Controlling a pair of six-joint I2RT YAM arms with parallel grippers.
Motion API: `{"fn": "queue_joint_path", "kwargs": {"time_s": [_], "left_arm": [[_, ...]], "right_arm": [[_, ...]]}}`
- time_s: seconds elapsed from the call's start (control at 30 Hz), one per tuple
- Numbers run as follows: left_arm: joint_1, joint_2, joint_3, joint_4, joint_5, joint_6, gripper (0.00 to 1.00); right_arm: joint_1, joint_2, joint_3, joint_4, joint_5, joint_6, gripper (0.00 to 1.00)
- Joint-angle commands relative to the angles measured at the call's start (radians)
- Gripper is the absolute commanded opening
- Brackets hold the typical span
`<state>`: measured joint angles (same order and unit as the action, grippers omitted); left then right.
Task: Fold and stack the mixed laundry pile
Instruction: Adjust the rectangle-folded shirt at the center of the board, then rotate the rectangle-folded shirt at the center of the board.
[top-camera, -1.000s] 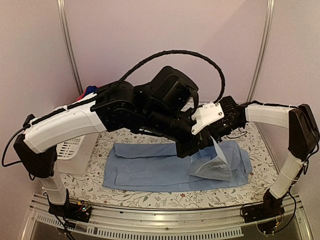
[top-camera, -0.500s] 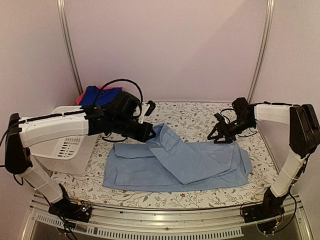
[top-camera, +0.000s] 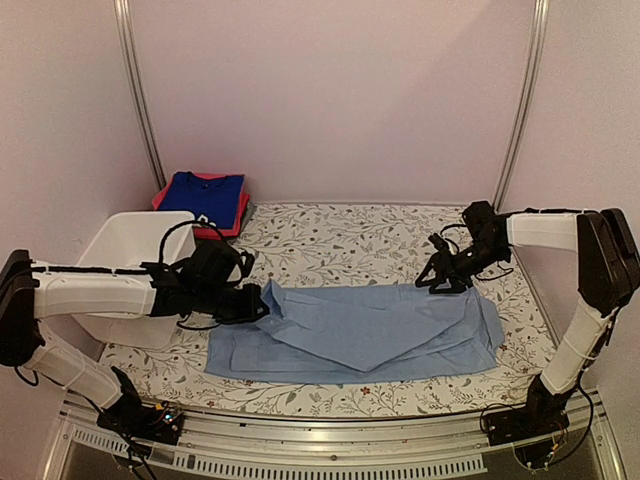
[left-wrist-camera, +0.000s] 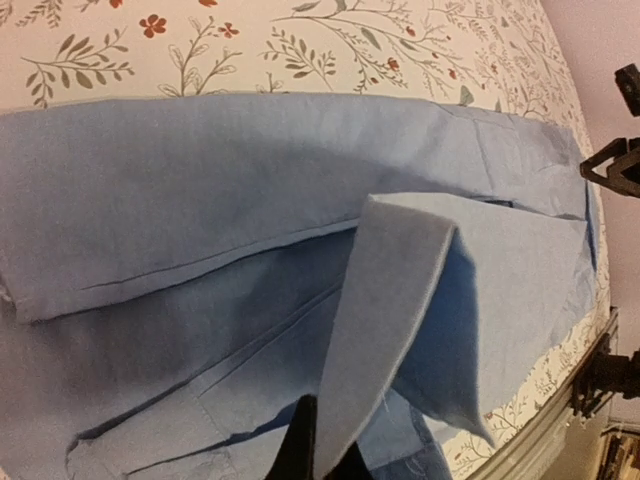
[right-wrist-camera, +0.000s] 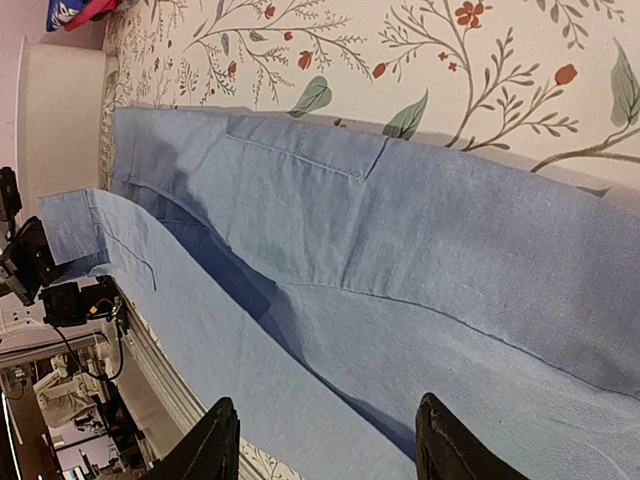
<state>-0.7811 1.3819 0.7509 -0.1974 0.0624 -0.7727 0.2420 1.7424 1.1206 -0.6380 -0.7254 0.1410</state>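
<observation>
Pale-blue shirt (top-camera: 400, 330) lengthwise left-to-right across the table (top-camera: 350, 235)

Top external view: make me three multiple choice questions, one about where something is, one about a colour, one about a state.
1. Where is the folded stack? A in the white basket; B at the far left corner of the table, beyond the basket; C under the right arm.
2. What colour is the spread shirt? A white; B pink; C pale blue.
3. How do the right jaws stand? A open, empty; B shut on the shirt; C hidden.
B: it lies behind the basket. C: pale-blue cloth covers the table's middle. A: the right wrist view shows both fingers apart with nothing between.
</observation>
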Motion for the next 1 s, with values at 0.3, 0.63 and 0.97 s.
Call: {"fn": "queue_joint_path", "kwargs": {"time_s": [0.3,0.63,0.97], "left_arm": [[0.139,0.031,-0.056,0.055,0.02,-0.054,0.06],[0.188,-0.11,0.073,-0.177,-0.195,0.04,0.73],[0.126,0.169,0.338,-0.254,-0.107,0.28,0.8]], "right_arm": [[0.002,-0.024,0.084,-0.073,0.057,-0.017,0.59],[0.024,-0.128,0.134,-0.197,0.066,-0.025,0.58],[0.166,-0.142,-0.074,-0.079,0.089,0.115,0.53]]}}
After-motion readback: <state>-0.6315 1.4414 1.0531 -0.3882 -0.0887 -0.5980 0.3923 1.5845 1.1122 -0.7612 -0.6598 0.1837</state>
